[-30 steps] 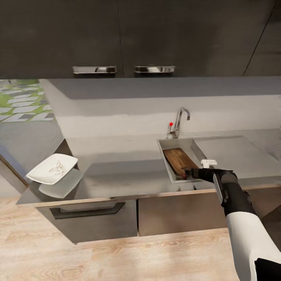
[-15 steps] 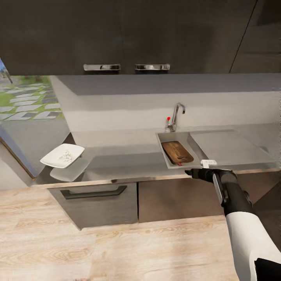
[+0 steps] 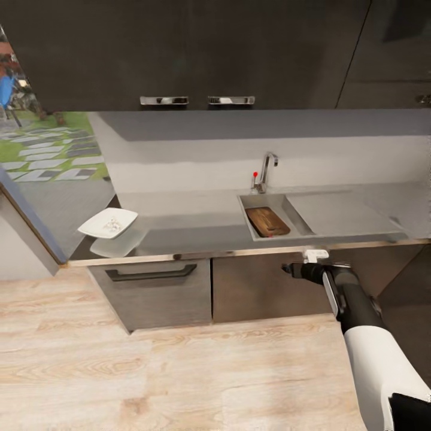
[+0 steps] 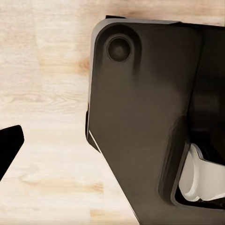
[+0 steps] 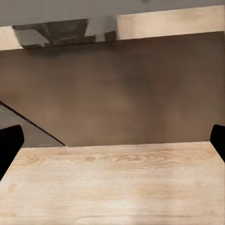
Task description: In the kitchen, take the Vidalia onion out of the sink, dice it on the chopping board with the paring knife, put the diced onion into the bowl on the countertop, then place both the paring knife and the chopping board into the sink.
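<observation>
Right gripper (image 3: 287, 269) of mine hangs in front of the dark cabinet doors, below the countertop's (image 3: 197, 230) front edge and just beneath the sink (image 3: 299, 215); my wrist view has a fingertip at each side with bare floor between, so the fingers are spread and hold nothing. My left gripper's state I cannot tell. Inside the basin the chopping board (image 3: 267, 221) lies flat, and a red speck at its near end may be the paring knife, too small to be sure. At the countertop's left end sits the bowl (image 3: 108, 222) with pale bits inside. I judge the work nearly finished. Risk now: swinging my extended arm could clip the cabinet front or counter lip.
</observation>
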### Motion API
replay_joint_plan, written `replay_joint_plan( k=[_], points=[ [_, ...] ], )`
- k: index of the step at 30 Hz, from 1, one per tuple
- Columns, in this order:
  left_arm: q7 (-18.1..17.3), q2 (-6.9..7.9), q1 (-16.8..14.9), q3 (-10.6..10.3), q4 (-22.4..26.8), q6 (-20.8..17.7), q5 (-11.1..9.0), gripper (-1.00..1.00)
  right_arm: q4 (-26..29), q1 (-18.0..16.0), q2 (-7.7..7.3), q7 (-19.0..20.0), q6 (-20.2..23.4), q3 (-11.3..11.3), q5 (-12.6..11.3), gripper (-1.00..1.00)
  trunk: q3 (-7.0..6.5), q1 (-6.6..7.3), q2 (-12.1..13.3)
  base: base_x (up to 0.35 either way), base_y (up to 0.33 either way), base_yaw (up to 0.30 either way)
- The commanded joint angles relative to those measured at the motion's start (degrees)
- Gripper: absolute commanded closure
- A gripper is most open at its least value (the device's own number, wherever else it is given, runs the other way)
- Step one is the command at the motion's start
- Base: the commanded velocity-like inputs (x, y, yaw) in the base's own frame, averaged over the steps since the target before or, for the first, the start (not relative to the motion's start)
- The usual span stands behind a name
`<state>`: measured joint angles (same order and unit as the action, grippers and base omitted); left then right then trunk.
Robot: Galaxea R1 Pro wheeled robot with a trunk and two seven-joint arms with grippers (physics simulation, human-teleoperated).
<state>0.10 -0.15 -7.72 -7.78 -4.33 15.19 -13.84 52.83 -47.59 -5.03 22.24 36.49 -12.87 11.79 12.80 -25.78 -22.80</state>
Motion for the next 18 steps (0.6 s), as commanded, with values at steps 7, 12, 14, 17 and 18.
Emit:
replay_joint_plan(
  k=[7, 12, 14, 17, 18],
  points=[
    [0.0, -0.03, -0.1, -0.5, -0.2, 0.4, -0.4, -1.00, -7.2, 0.0, -0.17, 0.4, -7.9, -0.2, 0.8, -1.00, 0.11, 0.00, -0.1, -0.183, 0.000, 0.000],
    [0.0, -0.17, -0.1, -0.5, -0.1, 0.4, -0.4, -1.00, -18.2, 0.0, -0.16, 0.0, -19.6, -0.2, 0.8, -1.00, 0.11, 0.00, -0.1, -0.026, 0.000, 0.000],
    [0.1, -0.34, -0.1, -0.5, 0.0, 0.3, -0.3, -1.00, -28.7, 0.0, 0.23, -2.1, -30.6, 0.0, 0.8, -1.00, 0.11, 0.00, -0.1, -0.006, 0.000, 0.000],
    [0.0, -0.29, -0.1, -0.4, 0.4, 0.4, -0.2, -1.00, -39.8, 0.0, 1.10, -6.1, -42.8, 0.0, 0.8, -1.00, 0.11, 0.00, -0.1, -0.002, 0.000, 0.000],
    [0.0, -0.32, -0.1, -0.4, 0.8, 0.4, -0.1, -1.00, -43.8, 0.0, 1.37, -7.8, -47.6, 0.1, 0.8, -1.00, 0.11, 0.00, -0.1, 0.000, 0.000, 0.000]
  ],
)
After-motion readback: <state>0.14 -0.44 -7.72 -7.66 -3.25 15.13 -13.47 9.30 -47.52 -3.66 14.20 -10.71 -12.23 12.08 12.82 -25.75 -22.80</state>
